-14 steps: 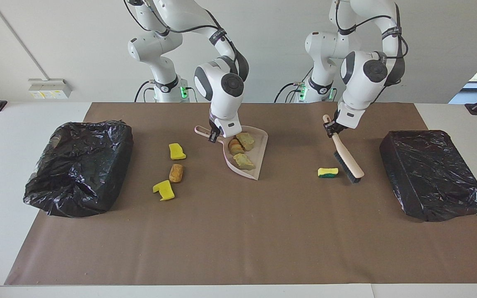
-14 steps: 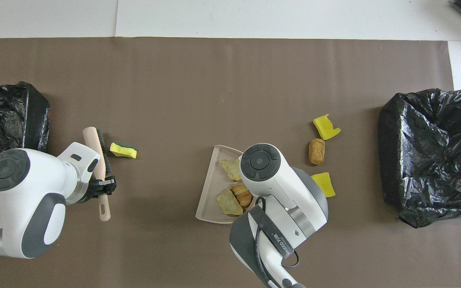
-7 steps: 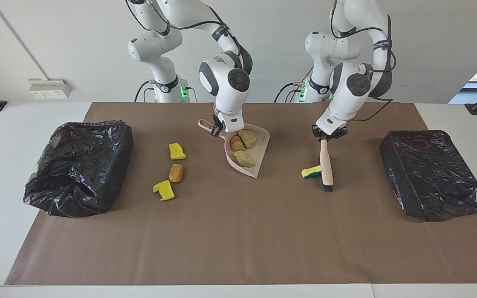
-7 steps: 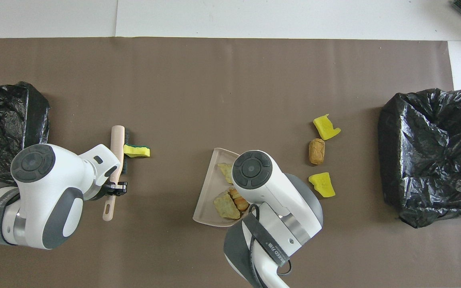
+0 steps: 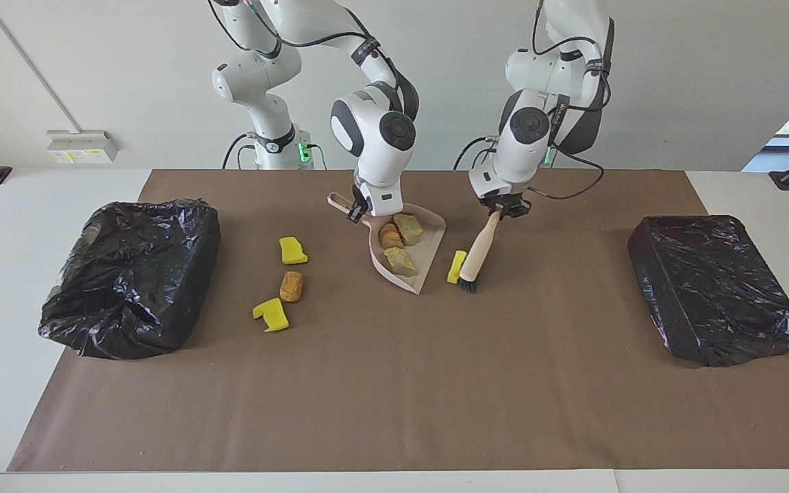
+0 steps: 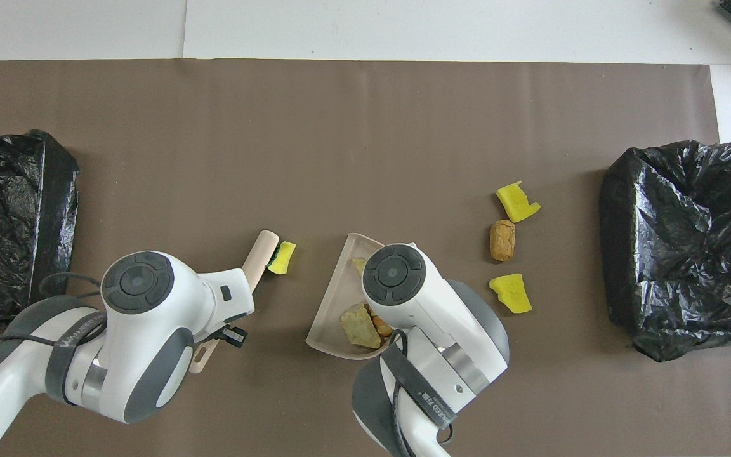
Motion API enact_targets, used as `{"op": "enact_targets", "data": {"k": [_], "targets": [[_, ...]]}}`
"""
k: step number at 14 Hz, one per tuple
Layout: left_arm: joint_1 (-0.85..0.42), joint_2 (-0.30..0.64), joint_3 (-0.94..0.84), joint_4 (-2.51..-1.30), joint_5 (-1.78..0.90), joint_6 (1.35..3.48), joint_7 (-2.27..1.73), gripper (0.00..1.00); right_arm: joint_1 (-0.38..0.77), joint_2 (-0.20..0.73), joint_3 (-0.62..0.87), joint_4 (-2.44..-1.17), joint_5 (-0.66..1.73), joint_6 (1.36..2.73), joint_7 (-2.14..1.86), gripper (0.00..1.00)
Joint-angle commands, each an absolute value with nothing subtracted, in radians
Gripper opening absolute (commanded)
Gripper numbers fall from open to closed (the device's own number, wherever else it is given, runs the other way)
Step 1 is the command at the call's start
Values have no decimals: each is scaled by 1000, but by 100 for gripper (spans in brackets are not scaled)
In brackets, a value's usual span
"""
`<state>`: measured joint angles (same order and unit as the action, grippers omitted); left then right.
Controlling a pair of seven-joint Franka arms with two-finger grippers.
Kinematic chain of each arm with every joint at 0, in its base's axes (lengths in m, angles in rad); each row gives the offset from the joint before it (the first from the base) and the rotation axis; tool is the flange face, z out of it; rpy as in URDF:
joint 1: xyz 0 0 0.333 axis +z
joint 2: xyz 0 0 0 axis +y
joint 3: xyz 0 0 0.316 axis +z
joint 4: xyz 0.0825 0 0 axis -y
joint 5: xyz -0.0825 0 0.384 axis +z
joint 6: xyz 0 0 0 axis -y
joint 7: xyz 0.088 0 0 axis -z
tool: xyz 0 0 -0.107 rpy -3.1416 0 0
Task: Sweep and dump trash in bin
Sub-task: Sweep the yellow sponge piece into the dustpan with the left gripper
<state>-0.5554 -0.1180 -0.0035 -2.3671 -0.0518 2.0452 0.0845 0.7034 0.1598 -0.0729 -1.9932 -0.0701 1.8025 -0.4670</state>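
Observation:
My right gripper (image 5: 353, 211) is shut on the handle of the beige dustpan (image 5: 429, 252), which rests on the brown mat and holds three chunks of trash (image 5: 401, 261). My left gripper (image 5: 503, 207) is shut on the wooden handle of the brush (image 5: 481, 247). The brush bristles press a yellow sponge with green backing (image 5: 455, 266) close to the dustpan's open lip. Two yellow chunks (image 5: 292, 250) (image 5: 270, 314) and a tan one (image 5: 291, 286) lie on the mat between the dustpan and the black-lined bin (image 5: 131, 274). In the overhead view the sponge (image 6: 284, 257) sits beside the brush tip (image 6: 263, 245), and the right gripper is hidden under its arm.
A second black-bagged bin (image 5: 716, 287) stands at the left arm's end of the table. The brown mat (image 5: 394, 397) stretches bare on the side away from the robots. White table edges border the mat.
The left arm swung the brush across the mat, pushing the yellow-green sponge up to the dustpan's lip. The right arm shifted the dustpan slightly; its load stayed in.

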Motion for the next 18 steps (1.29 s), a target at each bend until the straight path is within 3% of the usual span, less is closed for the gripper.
{"op": "enact_targets", "data": {"k": [1,6,8,18], "targets": [[-642,-141,11,-2367,-112,2020,89,0,701,132,-69,-2019,-101,1779,-440,0],[-718,-127,11,-2292,-216,2008,55,0,698,127,-69,-2020,-103,1755,-443,0],[-706,-129,18,-2251,-216,1951,5,0,693,127,-69,-2022,-103,1756,-452,0],[-620,-132,23,-2261,-127,1954,-236,0,630,107,-77,-2095,-107,1847,-568,0]]}}
